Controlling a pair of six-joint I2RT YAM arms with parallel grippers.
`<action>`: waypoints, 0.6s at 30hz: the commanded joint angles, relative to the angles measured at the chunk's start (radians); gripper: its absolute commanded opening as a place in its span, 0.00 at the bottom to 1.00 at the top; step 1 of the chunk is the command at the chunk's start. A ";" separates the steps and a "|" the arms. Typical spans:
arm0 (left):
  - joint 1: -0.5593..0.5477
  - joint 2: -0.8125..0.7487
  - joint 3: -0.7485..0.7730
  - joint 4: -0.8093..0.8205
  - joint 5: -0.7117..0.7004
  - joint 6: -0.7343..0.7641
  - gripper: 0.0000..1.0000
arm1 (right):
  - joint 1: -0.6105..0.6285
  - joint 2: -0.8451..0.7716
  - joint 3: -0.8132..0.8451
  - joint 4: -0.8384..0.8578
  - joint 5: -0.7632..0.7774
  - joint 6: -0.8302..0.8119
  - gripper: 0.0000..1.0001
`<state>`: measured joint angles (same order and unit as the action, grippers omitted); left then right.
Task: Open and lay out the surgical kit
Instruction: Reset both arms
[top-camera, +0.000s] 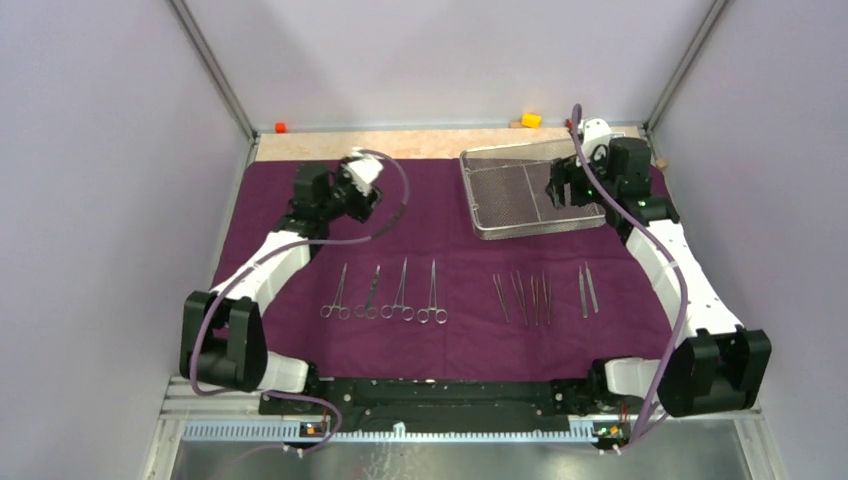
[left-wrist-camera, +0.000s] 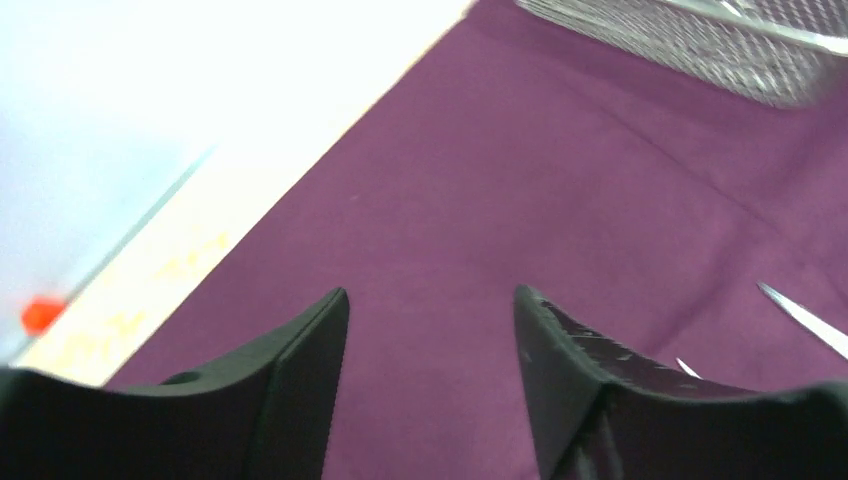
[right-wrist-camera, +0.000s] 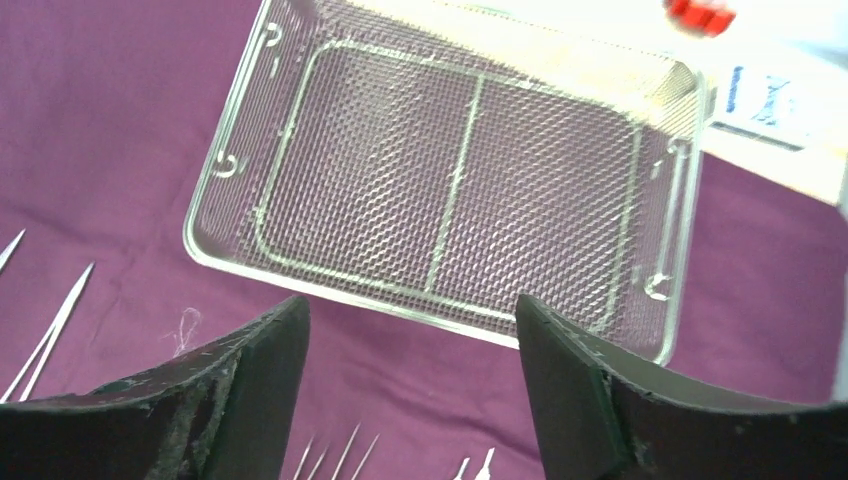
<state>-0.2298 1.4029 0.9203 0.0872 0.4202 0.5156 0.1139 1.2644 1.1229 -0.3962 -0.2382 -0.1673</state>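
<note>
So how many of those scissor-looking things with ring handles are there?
4 ring-handled clamps, side by side in one row on the left half of the purple cloth. None look hidden.

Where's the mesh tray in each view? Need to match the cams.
Top external: mesh tray right of centre, far side, its right end hidden by the right arm.
Left wrist: tray cut off at the top right corner.
Right wrist: tray fills the upper middle.
Shared landmark: the purple cloth under it in all three.
</note>
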 joint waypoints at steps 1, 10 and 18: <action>0.117 -0.076 -0.050 0.210 0.004 -0.228 0.75 | -0.005 -0.063 0.042 0.102 0.113 0.066 0.81; 0.291 -0.114 -0.041 0.230 -0.070 -0.410 0.99 | -0.006 -0.138 0.014 0.193 0.217 0.100 0.99; 0.293 -0.210 -0.053 0.182 -0.050 -0.463 0.99 | -0.006 -0.254 -0.096 0.296 0.132 0.091 0.99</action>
<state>0.0639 1.2949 0.8742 0.2356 0.3573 0.1249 0.1127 1.0801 1.0771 -0.2016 -0.0551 -0.0814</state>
